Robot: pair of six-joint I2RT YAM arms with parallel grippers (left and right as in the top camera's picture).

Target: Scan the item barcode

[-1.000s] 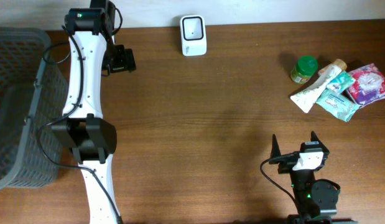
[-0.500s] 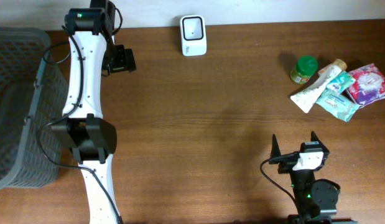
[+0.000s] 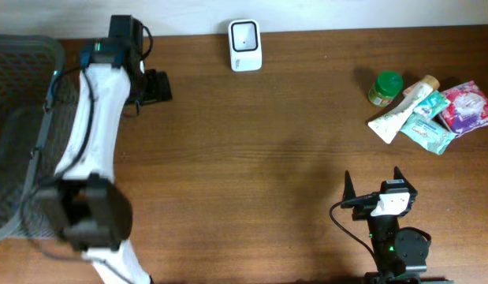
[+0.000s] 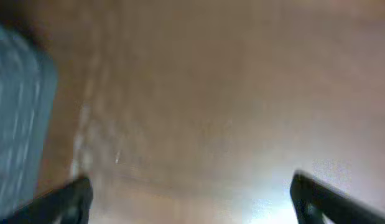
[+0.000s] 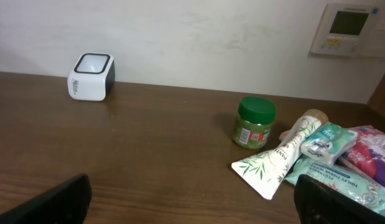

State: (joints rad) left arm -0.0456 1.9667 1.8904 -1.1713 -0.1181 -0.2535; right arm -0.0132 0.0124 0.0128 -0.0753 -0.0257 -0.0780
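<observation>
Overhead looks down on the bench (image 3: 267,158); right wrist, low, faces the wall (image 5: 180,31), sharing the scanner (image 3: 245,45); left wrist close, blurred.

Your desk (image 3: 251,150) is dark brown wood. A grey mesh basket (image 3: 11,118) stands at its left edge, cut off by the overhead frame; you cannot tell whether it rests on the desk or beside it. Beyond the desk's far edge, the pale wall (image 5: 180,31) carries a white control panel (image 5: 347,28) with a small screen.
</observation>
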